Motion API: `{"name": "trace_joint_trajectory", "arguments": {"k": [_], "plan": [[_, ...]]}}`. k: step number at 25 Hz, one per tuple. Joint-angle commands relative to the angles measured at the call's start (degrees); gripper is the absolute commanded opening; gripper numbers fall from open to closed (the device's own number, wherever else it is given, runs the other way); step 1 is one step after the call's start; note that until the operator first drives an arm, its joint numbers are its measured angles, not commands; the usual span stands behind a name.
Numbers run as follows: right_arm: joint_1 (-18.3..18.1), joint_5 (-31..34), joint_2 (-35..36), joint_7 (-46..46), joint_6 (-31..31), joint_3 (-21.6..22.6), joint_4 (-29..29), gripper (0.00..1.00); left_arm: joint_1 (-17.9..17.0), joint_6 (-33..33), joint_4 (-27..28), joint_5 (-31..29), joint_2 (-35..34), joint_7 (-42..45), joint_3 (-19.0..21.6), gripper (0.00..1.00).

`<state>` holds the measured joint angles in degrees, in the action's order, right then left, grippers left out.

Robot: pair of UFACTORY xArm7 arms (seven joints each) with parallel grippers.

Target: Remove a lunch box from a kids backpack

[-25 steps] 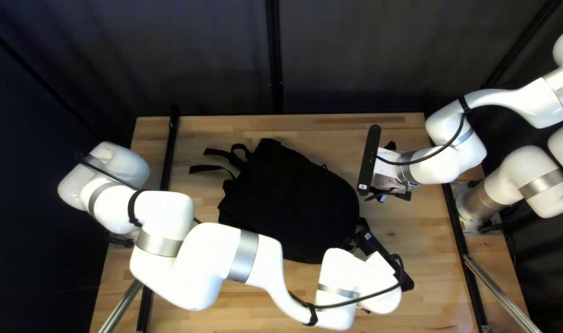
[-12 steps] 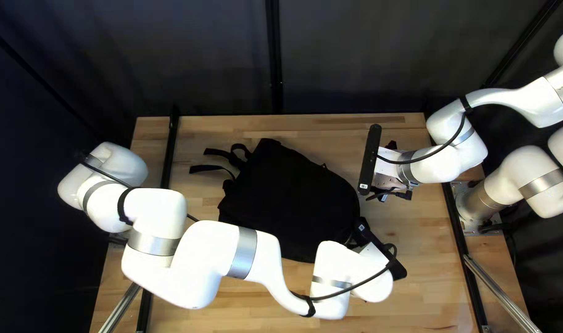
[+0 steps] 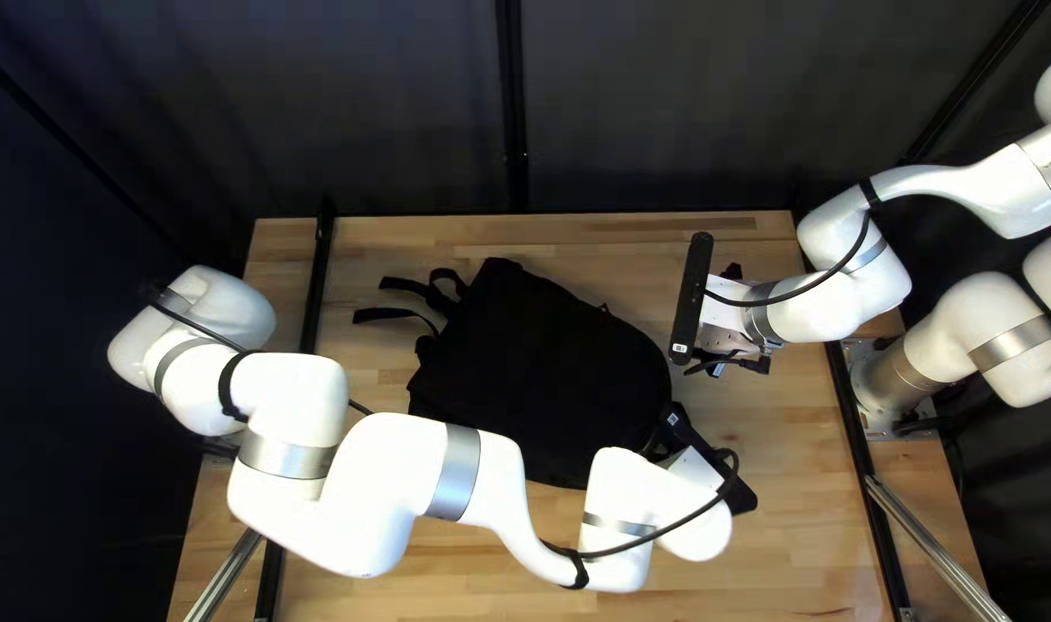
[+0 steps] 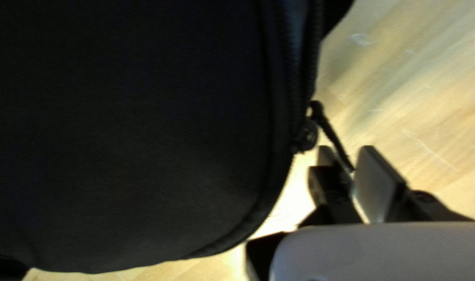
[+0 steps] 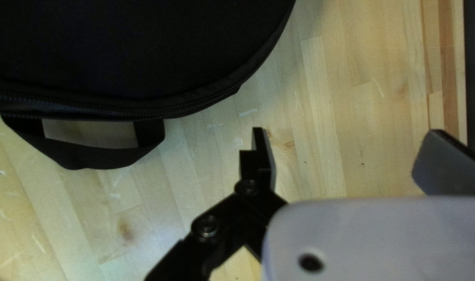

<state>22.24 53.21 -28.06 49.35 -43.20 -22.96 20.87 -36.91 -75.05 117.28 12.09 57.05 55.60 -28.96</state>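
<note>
A black backpack lies flat mid-table. My left gripper is low at its near right edge. In the left wrist view, the zipper pull reaches from its slider into the narrow gap of my left gripper, whose slightly parted fingers do not visibly pinch it. Past the slider the zipper stands parted, showing a bluish strip; I cannot tell what it is. Right of the backpack hovers my right gripper. The right wrist view shows my right gripper wide open, beside the backpack. No lunch box is visible.
Loose straps spread from the backpack's far left end. A top handle sticks out over the wooden table. My left arm spans the table's near half. Dark rails run along both table sides.
My left gripper has shifted slightly toward the backpack, up and left in the top left view, mostly during the first half second. The right arm and the backpack look unchanged.
</note>
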Motion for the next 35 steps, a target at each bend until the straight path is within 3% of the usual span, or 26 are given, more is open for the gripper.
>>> {"name": "trace_joint_trajectory", "arguments": {"k": [1,13,19,35], "plan": [[0.02,-0.12,-0.36,0.01,-0.28,0.13,-0.19,1.0,-0.25,-1.23,-0.35,-0.69,-0.29,0.44,-0.6,0.0],[-0.34,0.76,-1.5,1.03,0.07,0.48,-1.97,1.0,-4.31,0.22,-8.3,-1.75,-5.1,2.52,-1.77,0.0],[0.83,-0.19,-1.59,-0.15,-0.08,0.83,-1.97,1.0,-4.73,0.77,-8.97,-1.61,-5.33,2.82,-1.66,0.0],[3.36,2.09,1.19,-6.4,8.58,-1.29,-3.26,1.0,-7.37,0.48,-13.22,-2.4,-8.11,4.29,-2.22,0.0]]}}
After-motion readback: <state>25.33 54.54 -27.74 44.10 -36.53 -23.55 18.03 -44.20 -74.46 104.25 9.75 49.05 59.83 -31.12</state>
